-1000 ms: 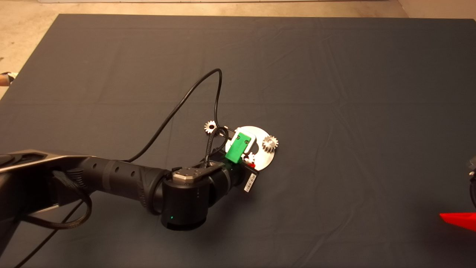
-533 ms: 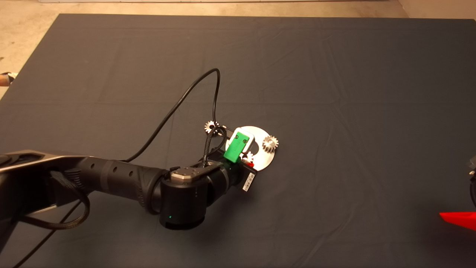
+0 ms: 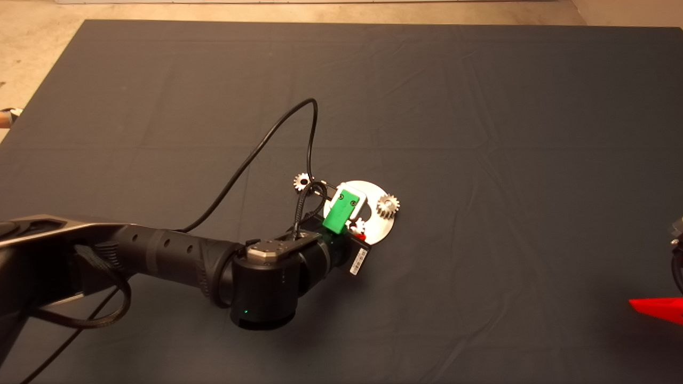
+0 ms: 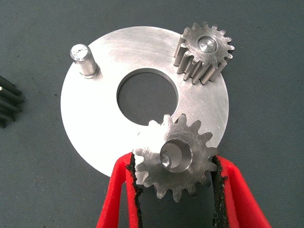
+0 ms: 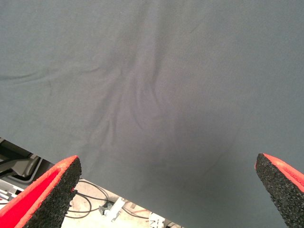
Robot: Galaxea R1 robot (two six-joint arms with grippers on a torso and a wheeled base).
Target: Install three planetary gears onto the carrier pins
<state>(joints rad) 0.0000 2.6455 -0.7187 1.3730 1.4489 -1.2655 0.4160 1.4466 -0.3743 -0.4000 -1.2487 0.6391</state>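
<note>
The shiny round disc (image 3: 373, 230) (image 4: 95, 123) with a large central hole lies mid-mat. One planetary gear (image 3: 388, 205) (image 4: 204, 51) sits on a carrier pin at the disc's rim. One carrier pin (image 4: 83, 59) stands bare. My left gripper (image 3: 356, 228) (image 4: 173, 164) is shut on a second gear (image 4: 175, 161), held over the disc's near rim, slightly tilted, with something shiny showing in its bore. The third gear (image 3: 302, 182) (image 4: 5, 102) lies on the mat beside the disc. My right gripper (image 3: 656, 310) (image 5: 168, 164) is open and parked at the lower right edge.
The left arm's black cable (image 3: 256, 152) loops over the mat behind the disc and passes close to the loose gear. The dark mat (image 3: 480, 133) lies slightly wrinkled. The floor and cables (image 5: 109, 209) show past the mat's edge in the right wrist view.
The left gripper shifted slightly left and came back, still holding the gear over the disc. The right gripper's finger sits a little higher at the edge.
</note>
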